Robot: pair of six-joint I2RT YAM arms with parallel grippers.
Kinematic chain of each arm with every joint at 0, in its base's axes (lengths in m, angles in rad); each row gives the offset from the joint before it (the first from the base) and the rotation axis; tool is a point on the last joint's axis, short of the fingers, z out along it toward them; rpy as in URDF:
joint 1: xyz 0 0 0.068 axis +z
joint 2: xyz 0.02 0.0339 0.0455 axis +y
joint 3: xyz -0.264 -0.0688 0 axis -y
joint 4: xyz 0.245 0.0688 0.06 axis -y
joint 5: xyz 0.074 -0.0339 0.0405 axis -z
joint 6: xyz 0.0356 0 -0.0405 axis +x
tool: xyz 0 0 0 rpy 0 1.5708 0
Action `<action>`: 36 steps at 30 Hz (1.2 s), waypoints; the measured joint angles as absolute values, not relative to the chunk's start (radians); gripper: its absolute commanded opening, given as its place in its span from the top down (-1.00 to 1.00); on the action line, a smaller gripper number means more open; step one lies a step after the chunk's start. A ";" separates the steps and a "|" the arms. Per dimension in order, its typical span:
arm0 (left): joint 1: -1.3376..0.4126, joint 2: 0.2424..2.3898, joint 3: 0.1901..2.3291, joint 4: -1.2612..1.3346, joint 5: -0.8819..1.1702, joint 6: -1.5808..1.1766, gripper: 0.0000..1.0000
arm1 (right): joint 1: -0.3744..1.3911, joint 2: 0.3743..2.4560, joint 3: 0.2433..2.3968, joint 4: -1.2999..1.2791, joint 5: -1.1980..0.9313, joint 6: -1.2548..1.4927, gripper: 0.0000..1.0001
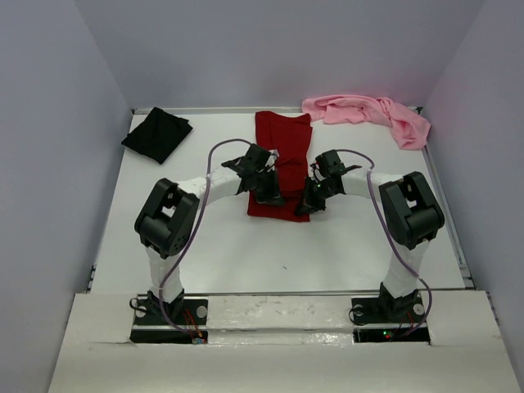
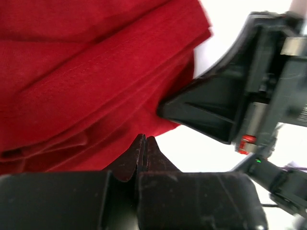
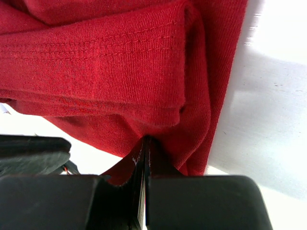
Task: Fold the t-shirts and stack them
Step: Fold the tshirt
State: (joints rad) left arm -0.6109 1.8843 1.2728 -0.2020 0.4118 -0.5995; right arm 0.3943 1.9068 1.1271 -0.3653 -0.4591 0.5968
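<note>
The dark red t-shirt [image 1: 283, 155] lies as a long narrow strip in the middle of the table, running away from me. My left gripper [image 1: 268, 198] is at the left of its near end and my right gripper [image 1: 309, 206] at the right. The left wrist view shows the left gripper [image 2: 144, 138] shut, its tips at the hem of the layered red cloth [image 2: 86, 81]. My right gripper [image 3: 147, 141] is also shut, pinching the red cloth [image 3: 105, 72], which bunches toward its tips. A black t-shirt [image 1: 157, 133] lies at the back left and a light pink t-shirt [image 1: 368, 113] at the back right.
The white table [image 1: 270, 254] is boxed in by grey walls on the left, back and right. The pink shirt hangs against the table's back right rim. My right gripper's body [image 2: 225, 105] fills the right of the left wrist view, close beside my left one.
</note>
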 measured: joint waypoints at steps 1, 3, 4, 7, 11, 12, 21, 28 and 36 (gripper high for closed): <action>-0.614 1.888 1.275 -0.208 0.400 -0.591 1.00 | 0.394 1.907 1.127 -0.366 -0.459 0.597 1.00; -0.615 1.894 1.277 -0.222 0.377 -0.578 1.00 | 0.394 1.907 1.127 -0.366 -0.459 0.597 1.00; -0.616 1.898 1.279 -0.232 0.360 -0.569 1.00 | 0.394 1.907 1.127 -0.365 -0.459 0.597 1.00; -0.621 1.905 1.286 -0.255 0.292 -0.542 1.00 | 0.394 1.907 1.127 -0.366 -0.459 0.597 1.00; -0.633 1.912 1.297 -0.262 0.200 -0.511 1.00 | 0.394 1.907 1.127 -0.365 -0.459 0.597 1.00; -0.638 1.914 1.299 -0.262 0.175 -0.504 1.00 | 0.394 1.907 1.127 -0.366 -0.459 0.597 1.00; -0.651 1.925 1.354 -0.259 0.040 -0.467 1.00 | 0.394 1.907 1.127 -0.365 -0.459 0.597 1.00; -0.650 1.990 1.503 -0.246 -0.002 -0.433 1.00 | 0.394 1.907 1.126 -0.364 -0.460 0.597 1.00; -0.651 2.098 1.605 -0.201 -0.002 -0.417 1.00 | 0.394 1.907 1.121 -0.356 -0.466 0.598 1.00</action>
State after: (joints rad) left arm -0.6506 2.0983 1.6047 -0.2008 -0.0021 -0.4168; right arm 0.3943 1.9068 1.1213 -0.3561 -0.4660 0.5976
